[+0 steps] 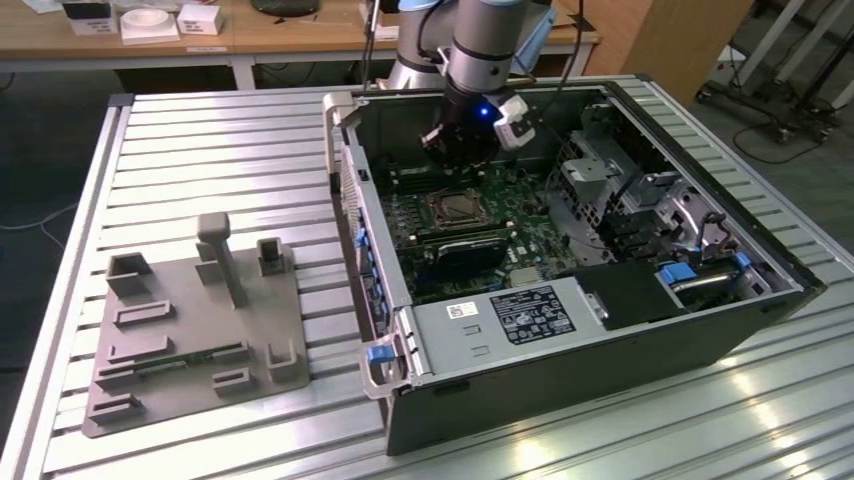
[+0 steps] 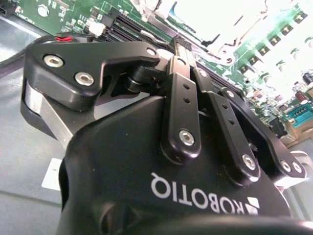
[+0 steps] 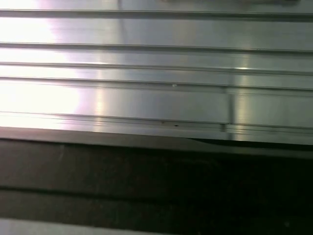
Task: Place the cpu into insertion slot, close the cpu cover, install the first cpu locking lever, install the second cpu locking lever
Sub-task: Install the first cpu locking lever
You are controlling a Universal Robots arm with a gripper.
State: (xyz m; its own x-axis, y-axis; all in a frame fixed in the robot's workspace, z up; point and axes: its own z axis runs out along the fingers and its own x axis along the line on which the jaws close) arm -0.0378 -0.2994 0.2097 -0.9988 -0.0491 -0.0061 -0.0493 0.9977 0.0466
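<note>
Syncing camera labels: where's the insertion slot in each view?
Exterior view: insertion slot sits mid-motherboard inside the open computer case, just below the end effector.
Second wrist view: bright silvery socket frame beyond the end effector.
First wrist view: not in it; ribbed metal table.
Shared landmark: green motherboard in the exterior and second wrist views.

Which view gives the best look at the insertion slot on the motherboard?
The exterior view: the insertion slot sits whole and square on the board, just below the end effector. The second wrist view catches a washed-out bright part of it beyond the end effector's fingers. The first wrist view looks at ribbed table.
</note>
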